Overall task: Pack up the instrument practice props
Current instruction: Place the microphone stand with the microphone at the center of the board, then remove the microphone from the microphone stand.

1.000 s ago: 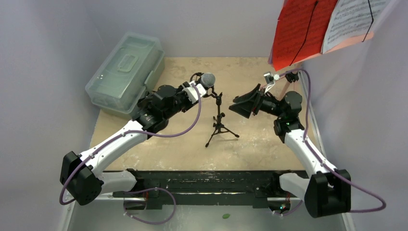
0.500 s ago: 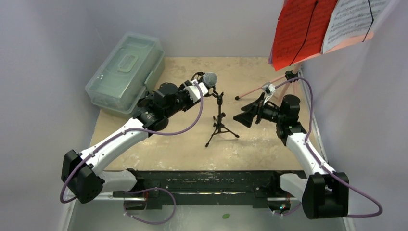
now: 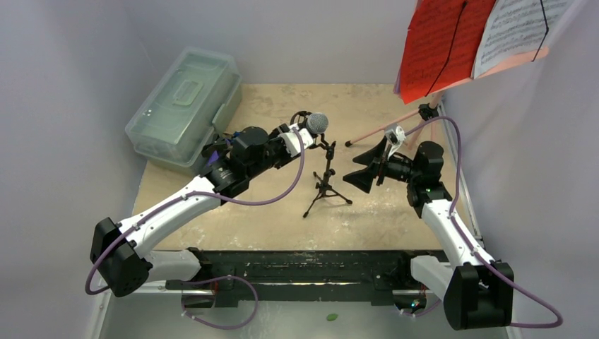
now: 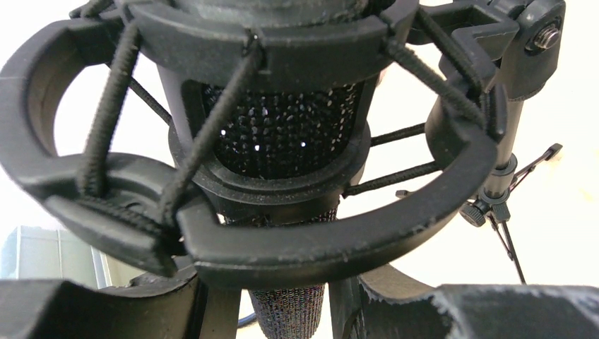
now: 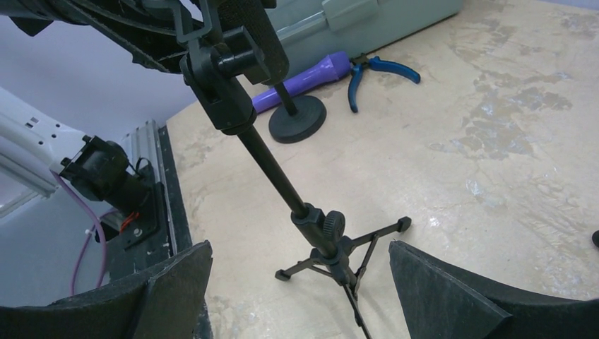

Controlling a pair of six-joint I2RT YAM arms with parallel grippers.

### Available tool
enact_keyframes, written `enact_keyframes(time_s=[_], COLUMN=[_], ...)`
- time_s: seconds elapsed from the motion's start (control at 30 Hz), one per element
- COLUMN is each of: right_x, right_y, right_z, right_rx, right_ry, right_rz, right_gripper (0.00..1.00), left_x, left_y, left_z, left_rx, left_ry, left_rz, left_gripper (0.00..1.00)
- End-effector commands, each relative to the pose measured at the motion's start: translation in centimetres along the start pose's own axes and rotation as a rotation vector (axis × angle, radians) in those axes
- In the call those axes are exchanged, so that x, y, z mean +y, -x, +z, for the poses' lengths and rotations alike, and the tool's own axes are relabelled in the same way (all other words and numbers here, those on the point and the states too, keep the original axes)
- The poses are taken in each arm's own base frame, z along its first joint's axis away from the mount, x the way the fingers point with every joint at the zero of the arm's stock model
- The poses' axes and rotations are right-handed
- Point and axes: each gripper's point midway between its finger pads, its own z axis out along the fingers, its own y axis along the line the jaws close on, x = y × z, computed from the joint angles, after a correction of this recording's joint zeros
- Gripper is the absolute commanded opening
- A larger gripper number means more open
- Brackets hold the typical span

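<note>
A black-silver microphone (image 3: 317, 123) sits in a black shock mount (image 4: 282, 233) on top of a black mic tripod (image 3: 325, 185) in the middle of the table. My left gripper (image 3: 300, 134) is shut on the microphone's handle (image 4: 289, 311) below the mount. My right gripper (image 3: 357, 170) stands open just right of the tripod, with the tripod's foot (image 5: 335, 247) ahead of its pads (image 5: 438, 289). A purple microphone (image 5: 311, 79) lies by the case. The pink music rack (image 3: 395, 126) holds red pages (image 3: 438, 42) and a white page (image 3: 519, 28) at the back right.
A clear greenish plastic case (image 3: 185, 106) stands shut at the back left. Blue-handled pliers (image 5: 378, 70) lie in front of it, beside a black round base (image 5: 297, 120). Grey walls close in on both sides. The black rail (image 3: 297, 265) runs along the near edge.
My left gripper has moved a little right and nearer with the microphone. My right gripper has swung down and nearer, away from the pink rack's leg, and now faces the tripod.
</note>
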Motion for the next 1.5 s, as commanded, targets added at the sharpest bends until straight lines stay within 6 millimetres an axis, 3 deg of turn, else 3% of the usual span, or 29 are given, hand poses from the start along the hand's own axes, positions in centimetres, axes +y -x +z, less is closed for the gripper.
enact_keyframes(time_s=[0.0, 0.33, 0.63, 0.77, 0.9, 1.03, 1.1, 1.33, 1.47], right_x=[0.3, 0.8, 0.8, 0.8, 0.8, 1.1, 1.1, 1.3, 1.3], right_y=[0.2, 0.1, 0.0, 0.0, 0.0, 0.0, 0.0, 0.1, -0.1], right_z=[-0.1, -0.2, -0.2, -0.3, -0.3, -0.3, -0.3, -0.4, -0.4], right_rx=[-0.005, 0.004, 0.007, 0.010, 0.012, 0.016, 0.015, 0.019, 0.023], right_ry=[0.026, 0.059, 0.058, 0.058, 0.059, 0.076, 0.080, 0.089, 0.092], right_rz=[-0.055, -0.080, -0.088, -0.099, -0.105, -0.116, -0.125, -0.143, -0.138], right_gripper=[0.99, 0.99, 0.99, 0.99, 0.99, 0.99, 0.99, 0.99, 0.99], left_x=[0.9, 0.7, 0.9, 0.5, -0.3, -0.9, -0.8, 1.0, 1.7], left_y=[2.5, 1.9, 1.9, 1.6, 1.6, 2.0, 3.0, 11.2, 13.9], left_z=[-0.7, -2.0, -3.3, -4.7, -6.9, -9.3, -10.5, -14.6, -13.8], left_rx=[-0.087, -0.093, -0.099, -0.104, -0.155, -0.233, -0.286, -0.481, -0.474], left_ry=[0.047, 0.062, 0.078, 0.074, 0.059, 0.043, 0.038, -0.041, -0.080], left_rz=[-0.009, -0.060, -0.102, -0.160, -0.251, -0.325, -0.356, -0.326, -0.229], left_gripper=[0.35, 0.62, 0.72, 0.79, 0.94, 0.99, 1.00, 0.99, 0.98])
